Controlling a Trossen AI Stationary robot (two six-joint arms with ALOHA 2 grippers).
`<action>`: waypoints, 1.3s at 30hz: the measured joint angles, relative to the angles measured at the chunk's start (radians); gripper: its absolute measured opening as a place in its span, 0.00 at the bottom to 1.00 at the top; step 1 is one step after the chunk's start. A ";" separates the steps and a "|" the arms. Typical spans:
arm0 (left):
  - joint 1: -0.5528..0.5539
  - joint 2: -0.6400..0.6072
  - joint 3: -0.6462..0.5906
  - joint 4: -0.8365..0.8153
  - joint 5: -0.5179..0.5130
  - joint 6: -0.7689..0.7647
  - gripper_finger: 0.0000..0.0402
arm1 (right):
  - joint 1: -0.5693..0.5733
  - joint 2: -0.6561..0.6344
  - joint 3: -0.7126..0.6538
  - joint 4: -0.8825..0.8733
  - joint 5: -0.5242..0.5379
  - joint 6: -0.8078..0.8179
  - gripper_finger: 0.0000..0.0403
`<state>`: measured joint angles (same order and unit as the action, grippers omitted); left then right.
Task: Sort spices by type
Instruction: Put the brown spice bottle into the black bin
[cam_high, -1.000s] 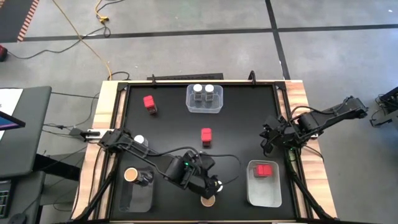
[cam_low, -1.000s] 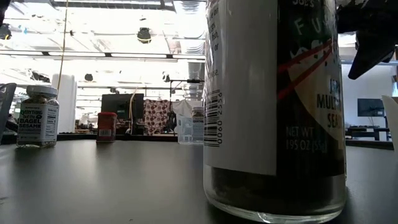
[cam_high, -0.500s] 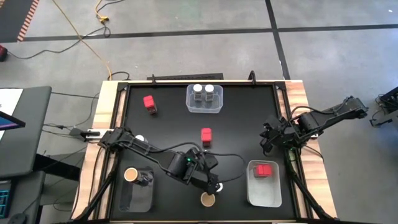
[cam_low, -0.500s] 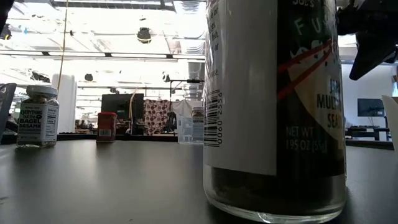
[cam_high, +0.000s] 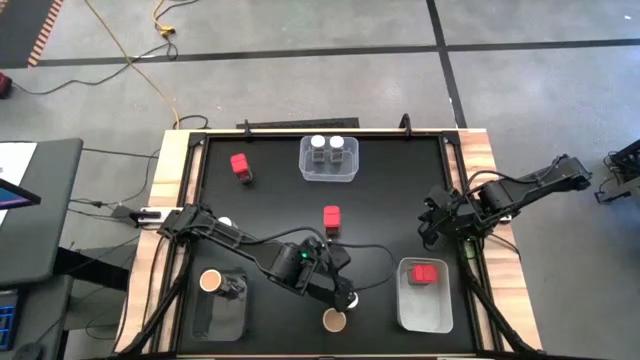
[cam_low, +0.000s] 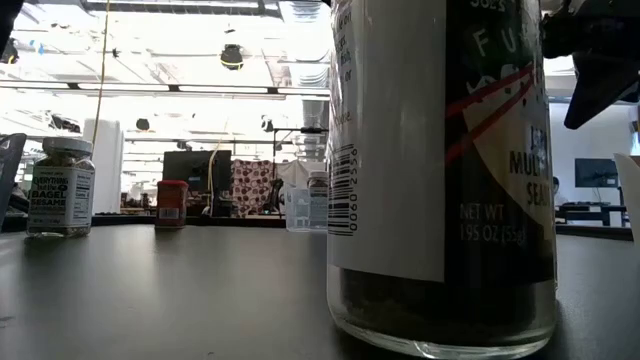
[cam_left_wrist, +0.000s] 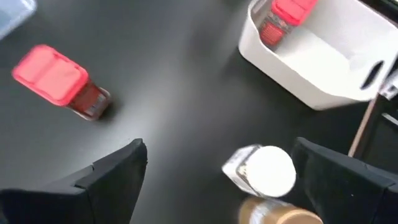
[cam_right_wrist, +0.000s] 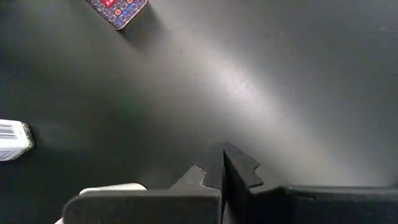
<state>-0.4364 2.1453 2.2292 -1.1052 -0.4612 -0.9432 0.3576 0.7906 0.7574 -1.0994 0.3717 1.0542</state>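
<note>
My left gripper (cam_left_wrist: 219, 148) stands open near the table's near edge (cam_high: 345, 297). A white-lidded jar (cam_left_wrist: 267, 171) stands upright on the table well below its fingers. Just nearer is a tan-lidded jar (cam_high: 334, 320), which fills the low view (cam_low: 440, 170). Red boxes stand at the far left (cam_high: 241, 165), mid-table (cam_high: 332, 217) and in the white bin (cam_high: 427, 272). Two white-lidded jars stand in the clear bin (cam_high: 329, 175). Another tan-lidded jar (cam_high: 210, 281) sits in the left bin. My right gripper (cam_high: 432, 228) hangs shut at the right.
The white bin (cam_left_wrist: 323, 68) lies close beyond my left gripper, toward the table's right. The left bin (cam_high: 222, 318) sits at the near left corner. A further white-lidded jar (cam_high: 224, 223) shows beside my left arm. Open black tabletop (cam_high: 390, 210) lies between the mid-table red box and my right gripper.
My left gripper has opened a little wider, high above the white-lidded jar, whose lid now shows more fully in the high view. The jar stands where it was. In the low view the dark finger at the upper right has shifted slightly outward.
</note>
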 joint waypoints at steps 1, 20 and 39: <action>0.000 0.000 0.000 0.002 0.019 -0.003 0.95 | 0.000 0.000 0.000 0.000 0.000 -0.001 0.05; -0.137 0.000 0.000 0.052 0.108 -0.554 0.95 | 0.032 0.000 0.000 -0.001 -0.013 -0.172 0.05; -0.140 0.015 0.000 0.114 0.046 -0.439 0.95 | 0.056 0.000 0.000 0.000 -0.013 -0.173 0.05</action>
<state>-0.5761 2.1599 2.2291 -0.9912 -0.4156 -1.3818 0.4132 0.7907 0.7574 -1.0996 0.3588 0.8814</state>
